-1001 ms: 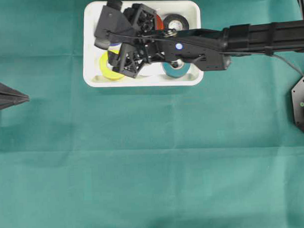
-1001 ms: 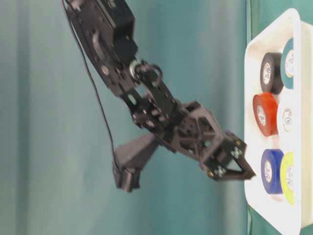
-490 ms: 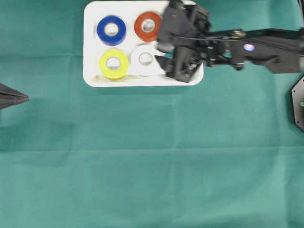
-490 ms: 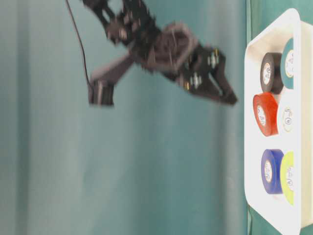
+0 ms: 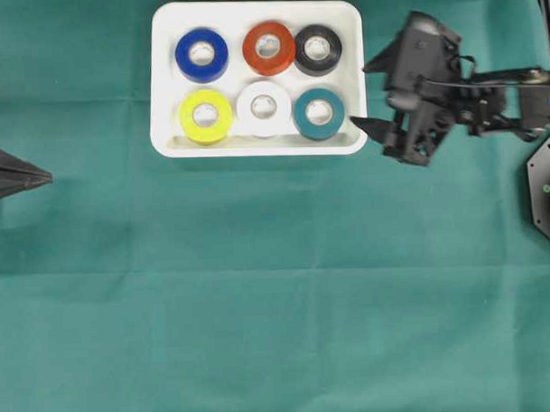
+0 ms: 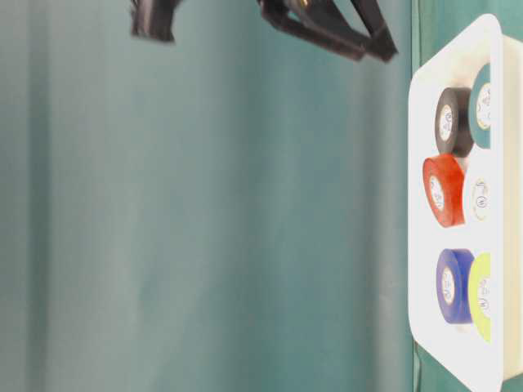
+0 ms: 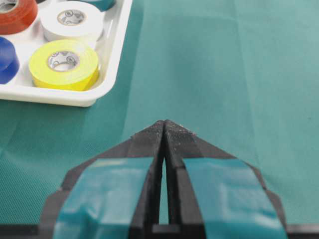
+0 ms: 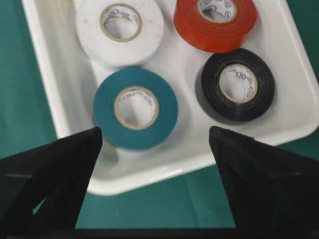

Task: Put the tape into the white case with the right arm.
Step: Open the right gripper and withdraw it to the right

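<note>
Now right claw point(image 8: 154, 144) apart w/ nothing held beside white case point(image 5: 259, 145), left claw point(image 7: 164, 130) together; roll-core print illegible.

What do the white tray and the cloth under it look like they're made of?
The white tray looks like smooth molded plastic: glossy, with rounded corners and a soft sheen along its rim. The green cloth looks like woven fabric: matte, with a fine weave and faint fold creases.

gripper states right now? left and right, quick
Left gripper: closed, holding nothing, fingers pressed together over the cloth.
Right gripper: open, empty, beside the white case.
</note>
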